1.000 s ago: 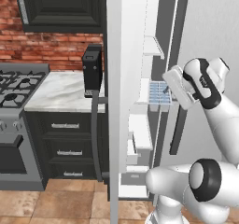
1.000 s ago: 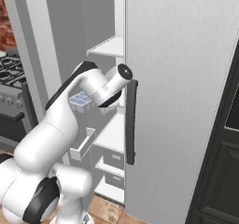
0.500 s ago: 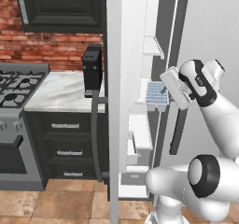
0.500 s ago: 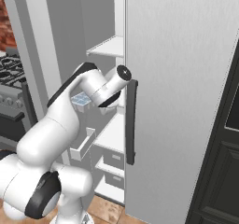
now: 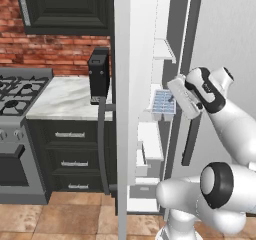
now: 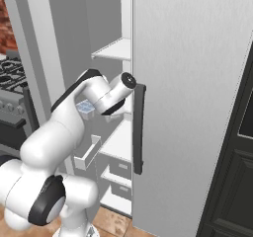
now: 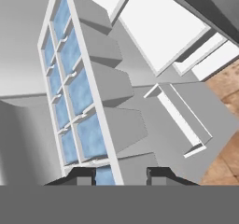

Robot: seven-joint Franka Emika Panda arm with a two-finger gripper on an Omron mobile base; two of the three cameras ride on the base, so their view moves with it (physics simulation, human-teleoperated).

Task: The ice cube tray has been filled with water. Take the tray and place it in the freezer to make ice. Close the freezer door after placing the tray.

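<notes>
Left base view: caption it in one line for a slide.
End effector carries the ice cube tray into the open freezer, beside the dark coffee machine.

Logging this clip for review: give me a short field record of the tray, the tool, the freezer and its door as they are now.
tray: small white ice cube tray with pale blue cells, held at the open freezer's shelf level
tool: two-finger tool, shut on the tray's near edge
freezer: silver-grey freezer with white inner shelves, open
door: tall silver-grey freezer door with dark bar handle, swung open
task stage: tray not yet released
</notes>
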